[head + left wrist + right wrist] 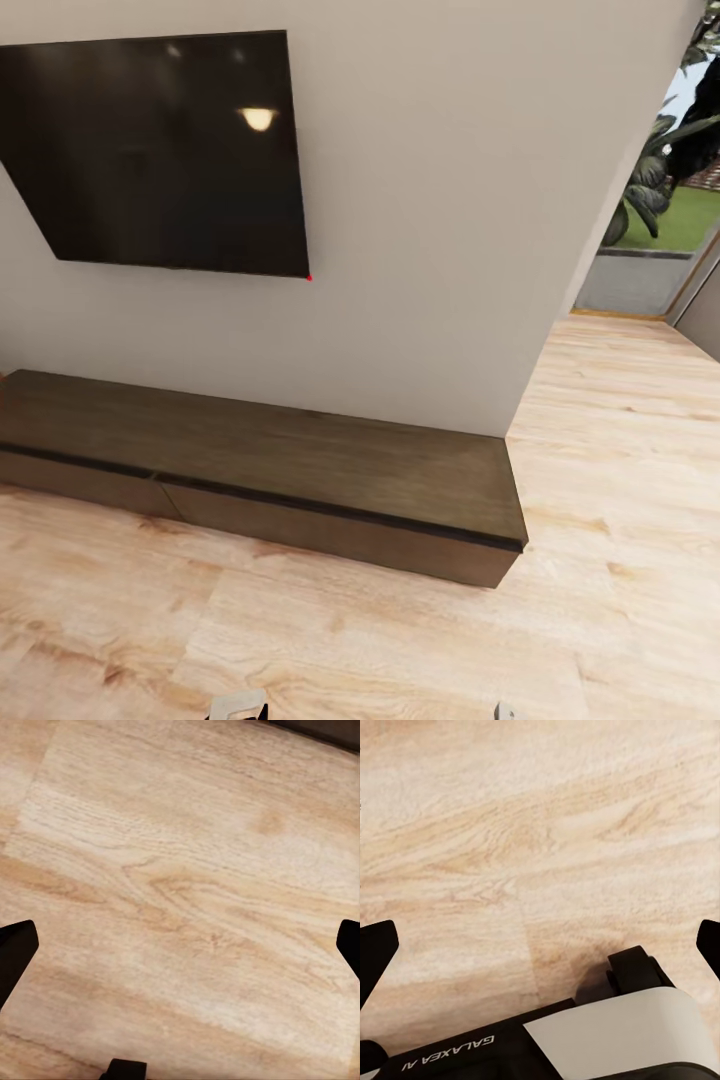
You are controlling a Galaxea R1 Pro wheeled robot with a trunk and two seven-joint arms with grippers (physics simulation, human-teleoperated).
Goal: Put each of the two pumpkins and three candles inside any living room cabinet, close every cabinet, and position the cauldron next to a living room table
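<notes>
Wood floor (180, 892) lies under both wrist cameras; no load in either claw. Left gripper (180, 945): finger tips sit at opposite edges of its view, spread wide, nothing between them. Right gripper (540, 945): likewise spread and empty, with the robot's white base (615, 1027) showing below it, marked GALAXEA. Judgement: arms hang low and clear because the robot is travelling, not handling.

Head view: cabinet (300, 470) stands against the wall (420, 250), under the TV (160, 150). Its drawers look shut, fronts flush beneath a dark gap line. Top is bare. Pumpkins, candles, cauldron and table are nowhere in these views, so placement looks not yet started here.

Doorway at far right opens on plants (660, 170) and grass.

Judgement: next step needs locating the items; the handleless drawers will need a pull at the gap.
</notes>
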